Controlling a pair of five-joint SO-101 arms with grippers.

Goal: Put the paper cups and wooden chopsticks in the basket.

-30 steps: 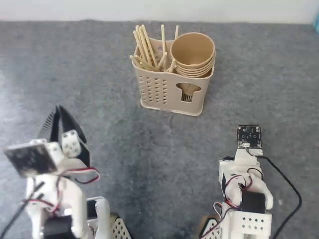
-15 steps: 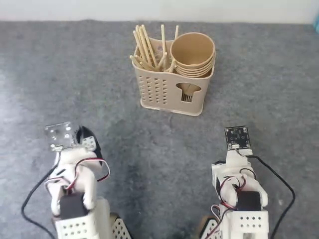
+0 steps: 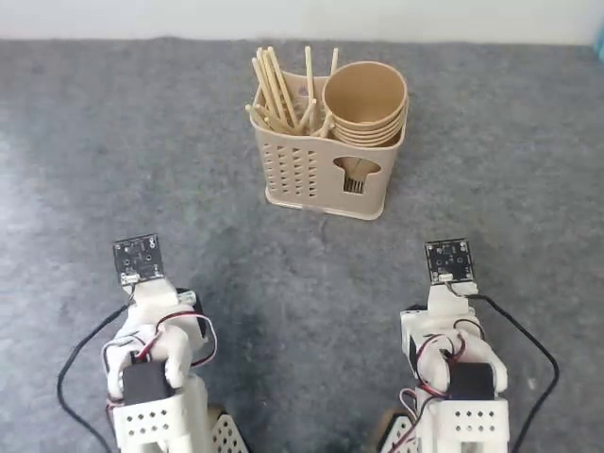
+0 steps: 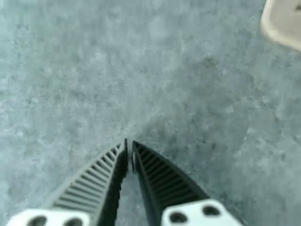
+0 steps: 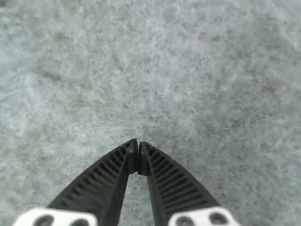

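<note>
The left arm [image 3: 151, 349] has drawn back and folded down over the last second. Its wrist, raised and turned out to the side before, now sits low over its base. The right arm [image 3: 453, 349] has shifted slightly towards the centre and then stayed put. Both arms are tucked in at the near edge of the table, side by side and well apart.

The left gripper [image 4: 129, 146] points down at the grey mat [image 3: 113, 142]. Its two black ribbed fingers are drawn together with only a sliver of gap at the tips, and they hold nothing. The right gripper [image 5: 138, 146] also points down at bare mat, its fingers pressed together at the tips and holding nothing.

The beige slotted basket [image 3: 326, 179] stands upright at the far middle of the table, well apart from both grippers and roughly midway between the two arms. A stack of paper cups [image 3: 365, 94] sits mouth up in its right half. A bundle of chopsticks [image 3: 278, 90] stands in its left half, leaning at mixed angles with the ends above the rim. A pale corner of the basket [image 4: 284, 28] shows at the edge of the left wrist view, far from the fingertips.
</note>
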